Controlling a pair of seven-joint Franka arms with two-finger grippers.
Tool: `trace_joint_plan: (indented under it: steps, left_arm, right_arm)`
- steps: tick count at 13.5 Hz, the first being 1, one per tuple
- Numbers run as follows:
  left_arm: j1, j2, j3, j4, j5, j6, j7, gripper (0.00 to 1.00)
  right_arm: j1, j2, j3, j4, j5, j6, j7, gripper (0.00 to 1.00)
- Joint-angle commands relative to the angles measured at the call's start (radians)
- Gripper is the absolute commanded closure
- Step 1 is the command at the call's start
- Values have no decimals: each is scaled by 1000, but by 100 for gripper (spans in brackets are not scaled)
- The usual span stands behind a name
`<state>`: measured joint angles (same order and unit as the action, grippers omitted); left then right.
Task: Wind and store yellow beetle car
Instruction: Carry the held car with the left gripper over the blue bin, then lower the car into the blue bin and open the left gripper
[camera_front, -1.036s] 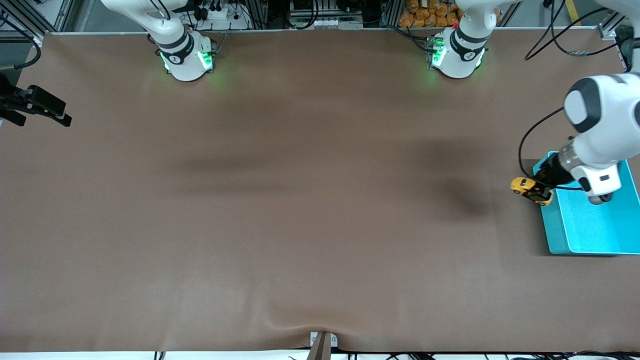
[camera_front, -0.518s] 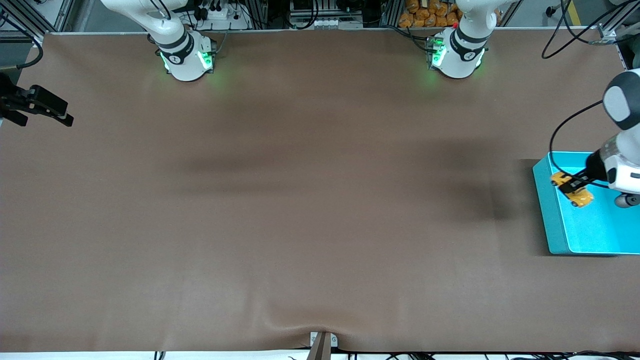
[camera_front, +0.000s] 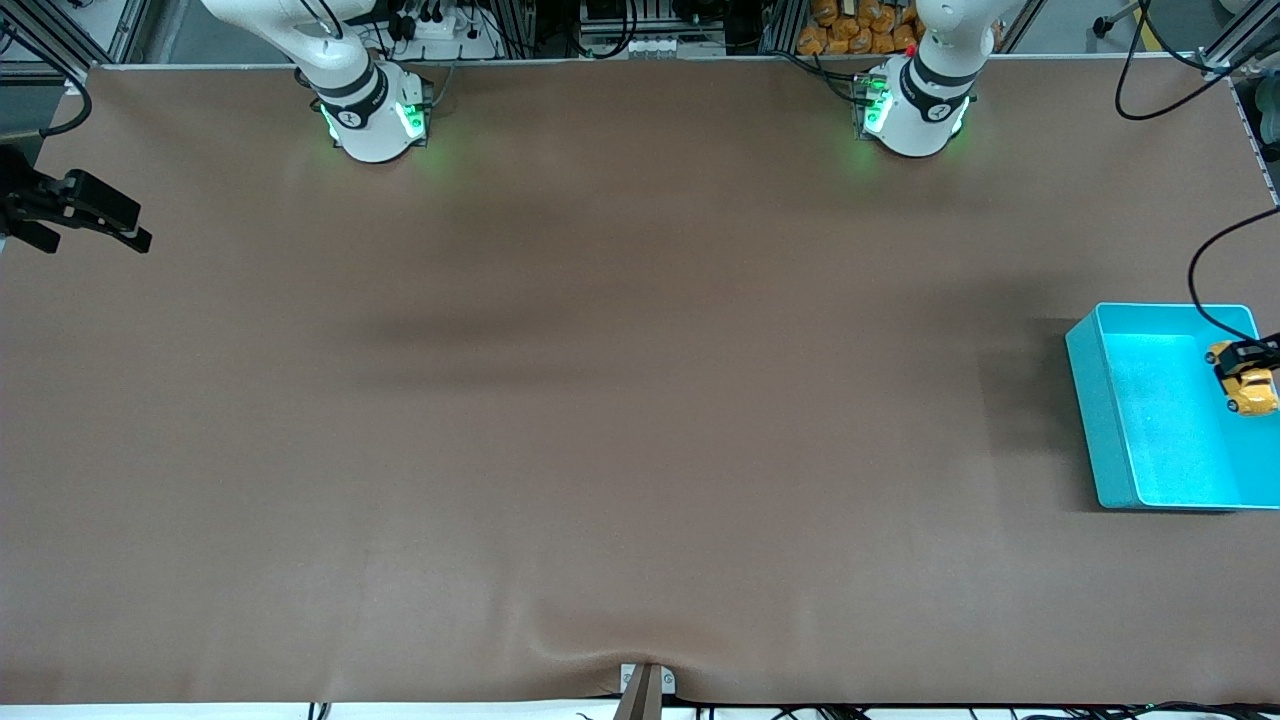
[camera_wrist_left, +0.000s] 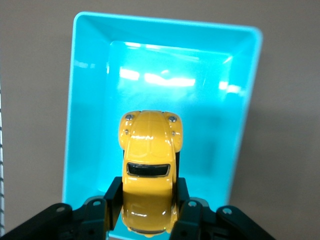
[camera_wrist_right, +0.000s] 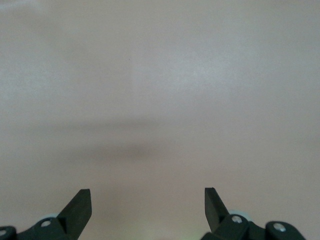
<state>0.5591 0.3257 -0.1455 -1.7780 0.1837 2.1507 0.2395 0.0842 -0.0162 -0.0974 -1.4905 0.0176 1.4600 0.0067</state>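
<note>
Yellow beetle car (camera_front: 1247, 384) hangs in the air at the right edge of the front view, over the teal bin (camera_front: 1100, 400), clamped across its rear half by the left gripper (camera_front: 1243, 356). In the left wrist view the car (camera_wrist_left: 149, 170) fills the lower centre of the frame, its rounded hood pointing toward the bin's (camera_wrist_left: 85, 65) middle, its dark window facing the camera, and the two black fingers (camera_wrist_left: 114, 200) of the left gripper (camera_wrist_left: 149, 205) press against its two sides, closed on the body. The bin's glossy floor shows bright reflections under the car, and nothing else is seen lying in it. In the front view the bin sits on the brown table (camera_front: 600, 400) at the left arm's end, at mid height of the frame, with only the gripper's tip and a black cable (camera_front: 1205, 280) of the left arm showing at the right edge. The right gripper (camera_front: 125, 235) is at the left edge of the front view, in its upper part, above the table's edge at the right arm's end, where that arm waits. The right wrist view shows its gripper (camera_wrist_right: 147, 202) with the two dark fingertips (camera_wrist_right: 80, 205) spread wide apart in the frame's lower corners, holding nothing, over bare brown table (camera_wrist_right: 160, 90).
</note>
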Motion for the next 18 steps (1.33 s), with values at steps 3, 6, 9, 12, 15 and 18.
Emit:
trace_joint_plan:
  steps: [3, 6, 9, 12, 15, 18]
  left_arm:
    - [36, 165, -12, 126, 10, -20, 38, 100]
    - [38, 203, -12, 118, 11, -15, 38, 100]
    - [48, 234, -11, 114, 23, 6, 37, 100]
    - [56, 283, -11, 114, 26, 70, 46, 100]
    - [55, 318, -9, 115, 29, 113, 55, 100]
    - [54, 342, -8, 115, 39, 143, 60, 100]
  right_arm:
    - [0, -10, 4, -2, 2, 0, 12, 0]
    - [6, -10, 4, 1, 2, 0, 12, 0]
    - [6, -7, 4, 10, 1, -1, 10, 0]
    - [5, 1, 4, 13, 2, 0, 12, 0]
    - [2, 1, 4, 13, 2, 0, 9, 0]
    - [8, 1, 5, 13, 2, 0, 16, 0]
